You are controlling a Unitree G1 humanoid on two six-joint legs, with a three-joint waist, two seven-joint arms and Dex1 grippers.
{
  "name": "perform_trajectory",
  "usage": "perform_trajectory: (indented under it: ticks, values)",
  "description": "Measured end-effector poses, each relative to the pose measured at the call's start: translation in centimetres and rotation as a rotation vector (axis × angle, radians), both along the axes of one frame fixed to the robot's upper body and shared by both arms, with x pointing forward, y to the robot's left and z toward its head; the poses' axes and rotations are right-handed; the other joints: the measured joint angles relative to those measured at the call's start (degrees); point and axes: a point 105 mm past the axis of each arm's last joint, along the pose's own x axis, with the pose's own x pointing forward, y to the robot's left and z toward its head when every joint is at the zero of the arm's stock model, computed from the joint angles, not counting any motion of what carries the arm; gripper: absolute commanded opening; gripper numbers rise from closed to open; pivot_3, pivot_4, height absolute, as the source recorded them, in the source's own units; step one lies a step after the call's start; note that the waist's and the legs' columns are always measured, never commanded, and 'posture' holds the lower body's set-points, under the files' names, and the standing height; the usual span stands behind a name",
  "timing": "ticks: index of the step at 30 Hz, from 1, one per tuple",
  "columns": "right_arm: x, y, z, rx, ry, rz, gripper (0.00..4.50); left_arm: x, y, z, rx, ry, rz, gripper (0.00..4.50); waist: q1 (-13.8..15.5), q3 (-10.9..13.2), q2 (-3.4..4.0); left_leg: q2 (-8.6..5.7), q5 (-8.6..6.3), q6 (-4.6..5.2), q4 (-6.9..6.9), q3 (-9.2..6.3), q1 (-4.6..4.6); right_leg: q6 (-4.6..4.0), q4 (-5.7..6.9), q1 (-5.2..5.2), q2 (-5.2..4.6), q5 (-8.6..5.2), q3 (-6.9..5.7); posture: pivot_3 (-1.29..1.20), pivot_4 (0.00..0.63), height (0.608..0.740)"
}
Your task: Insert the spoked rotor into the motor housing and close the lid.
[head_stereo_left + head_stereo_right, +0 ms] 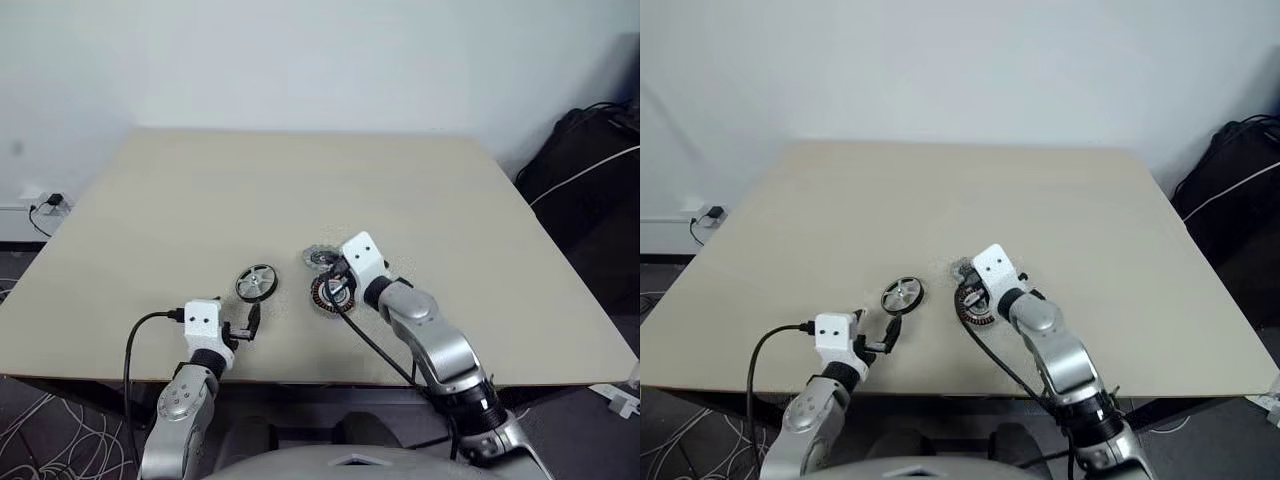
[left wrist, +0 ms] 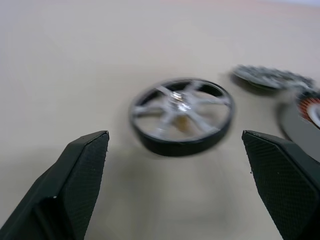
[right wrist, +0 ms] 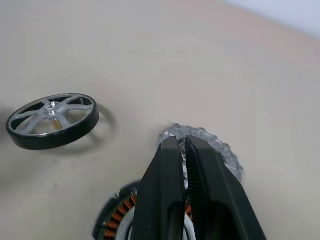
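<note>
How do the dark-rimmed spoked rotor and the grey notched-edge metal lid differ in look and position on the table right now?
The dark-rimmed spoked rotor is an open wheel with silver spokes and a smooth black rim; the grey notched-edge metal lid is a flatter disc with a toothed, gear-like edge. The rotor lies in front of the open left gripper; the lid lies beyond the shut right gripper, next to the copper-wound motor housing. Both lie on the beige table, and neither is held.

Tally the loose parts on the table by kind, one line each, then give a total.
Spoked wheel: 1
Copper-wound puck: 1
Grey notched disc: 1
Total: 3
</note>
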Motion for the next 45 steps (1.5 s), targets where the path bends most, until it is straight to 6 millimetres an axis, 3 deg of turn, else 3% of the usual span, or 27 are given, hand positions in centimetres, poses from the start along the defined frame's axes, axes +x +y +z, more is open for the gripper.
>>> perform_trajectory:
  ticks: [5, 10, 20, 34, 45]
  values:
    - [-1.9, -1.4, -1.5, -0.015, 0.011, -0.035, 0.46, 0.6, 0.7, 0.0, -0.082, 0.013, 0.086, 4.50, 0.0, 0.0, -0.02, 0.01, 0.01, 0.01, 0.09, -0.01, 0.07, 0.07, 0.00, 0.08, 0.01, -0.19, -0.01, 0.00, 0.000, 0.740]
    - [-3.0, -2.0, -2.2, -0.005, 0.038, -0.078, 0.46, 2.0, -0.5, 0.5, -0.322, 0.035, 0.094, 4.50, 0.0, 0.0, -0.07, 0.01, 0.02, 0.05, 0.17, 0.00, 0.15, 0.15, 0.00, 0.15, 0.02, -0.24, 0.01, 0.00, 0.000, 0.740]
    - [-2.8, -2.2, -1.6, 0.006, 0.019, -0.095, 0.46, 3.9, -1.5, 0.4, -0.426, 0.123, 0.089, 4.50, 0.3, 0.0, -0.16, -0.03, 0.03, 0.06, 0.16, 0.02, 0.18, 0.34, 0.00, 0.24, 0.12, 0.01, 0.04, 0.00, 0.000, 0.740]
    - [-2.8, -2.3, -1.7, 0.004, 0.035, -0.105, 0.46, 3.7, -2.0, -1.5, -0.484, 0.274, 0.132, 4.50, 0.4, 0.0, -0.17, -0.06, 0.02, 0.07, 0.16, 0.02, 0.17, 0.18, 0.00, 0.22, 0.09, 0.08, 0.04, 0.00, 0.000, 0.740]
    - [-2.8, -2.3, -1.7, 0.006, 0.040, -0.103, 0.46, 3.7, -3.8, -0.3, -0.678, 0.270, 0.041, 4.50, 0.6, 0.0, -0.18, -0.20, 0.02, 0.08, 0.17, 0.01, 0.18, -0.12, 0.00, 0.22, -0.02, -0.07, 0.09, 0.00, 0.000, 0.740]
